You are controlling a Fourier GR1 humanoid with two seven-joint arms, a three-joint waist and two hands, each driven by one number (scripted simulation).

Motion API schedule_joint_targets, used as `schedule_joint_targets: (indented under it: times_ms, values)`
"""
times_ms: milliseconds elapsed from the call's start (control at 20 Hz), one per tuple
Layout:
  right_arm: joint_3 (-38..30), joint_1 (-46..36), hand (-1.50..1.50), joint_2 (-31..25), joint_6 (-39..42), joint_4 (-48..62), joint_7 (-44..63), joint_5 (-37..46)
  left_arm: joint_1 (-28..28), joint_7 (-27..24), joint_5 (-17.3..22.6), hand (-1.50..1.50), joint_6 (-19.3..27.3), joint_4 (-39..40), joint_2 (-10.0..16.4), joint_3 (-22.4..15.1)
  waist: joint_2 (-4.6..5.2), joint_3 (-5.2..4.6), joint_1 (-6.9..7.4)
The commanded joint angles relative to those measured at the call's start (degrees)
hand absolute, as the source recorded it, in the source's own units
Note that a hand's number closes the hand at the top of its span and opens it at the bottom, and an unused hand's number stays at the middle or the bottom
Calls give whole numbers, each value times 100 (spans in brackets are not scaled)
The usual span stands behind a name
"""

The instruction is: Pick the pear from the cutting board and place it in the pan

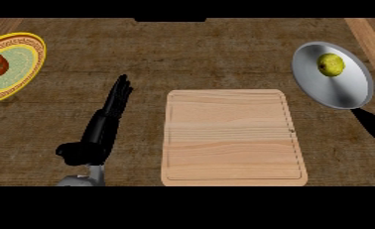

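Observation:
A yellow-green pear [331,65] lies inside the grey metal pan [351,91] at the right edge of the counter; the pan's black handle runs off toward the lower right. The light wooden cutting board [233,139] sits in the middle foreground with nothing on it. My left hand [102,126] rests to the left of the board with its fingers straight and pointing away from me, holding nothing. My right hand does not show in the head view.
A yellow-rimmed plate [22,64] with a green centre and something dark red on it sits at the left edge. A dark slot [170,20] lies at the counter's far edge. The counter top is dark wood.

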Motion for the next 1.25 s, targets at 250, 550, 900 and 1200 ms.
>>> schedule_joint_targets:
  times_ms: [250,550,900,1200]
  values:
    - [123,628,-150,193,-11,-577,-140,-58,53,-1,65,0,-255,-34,100,252,-11,-5,-16]
    - [172,982,-150,195,-229,-951,-83,-50,-31,187,-81,0,-100,-170,-34,248,-17,-7,-35]
    - [133,1143,-150,-120,-65,-1201,151,-62,172,-267,-45,0,-345,170,-26,299,-15,-6,-25]
    - [168,1044,-150,-12,-750,-1120,-208,187,55,71,-356,0,196,-96,-334,-168,-10,-4,-19]
